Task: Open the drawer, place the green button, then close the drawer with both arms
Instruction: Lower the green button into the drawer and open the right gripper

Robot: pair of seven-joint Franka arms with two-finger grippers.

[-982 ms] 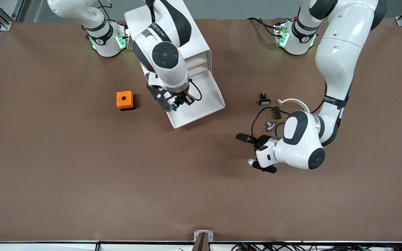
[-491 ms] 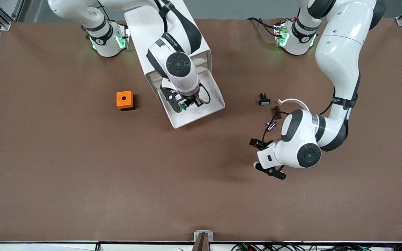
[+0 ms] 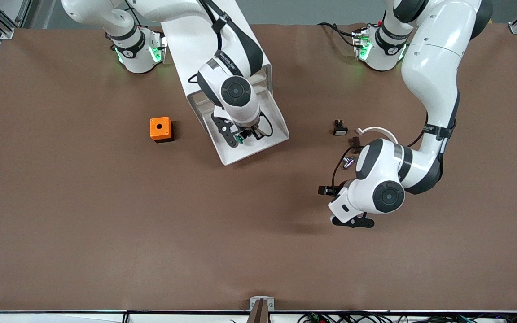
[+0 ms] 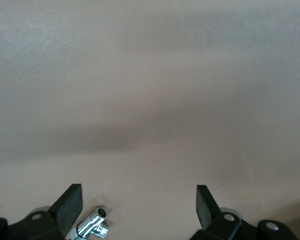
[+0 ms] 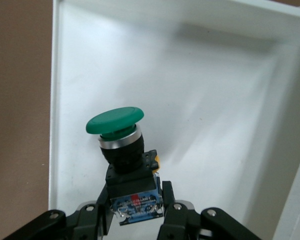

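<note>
The drawer (image 3: 249, 154) stands pulled out of the white cabinet (image 3: 182, 58), toward the front camera. My right gripper (image 3: 242, 137) hangs over the drawer's tray, shut on the button (image 3: 239, 139). In the right wrist view the button (image 5: 121, 145) shows a round green cap and a black body, pinched by the right gripper (image 5: 135, 205) just above the drawer's white floor (image 5: 215, 100). My left gripper (image 3: 337, 207) hovers open over bare table toward the left arm's end. The left wrist view shows the left gripper (image 4: 138, 200) with nothing between its wide-apart fingers.
An orange box with a hole (image 3: 160, 129) sits beside the drawer toward the right arm's end. By the left arm lie a black part with a white face (image 3: 339, 128), a small brown part (image 3: 354, 142), a chrome fitting (image 3: 347, 162) (image 4: 92, 227) and a white curved strip (image 3: 377, 130).
My right gripper has lowered the button toward the drawer's tray. The left gripper has turned and shifted a little toward the front camera, still open.
</note>
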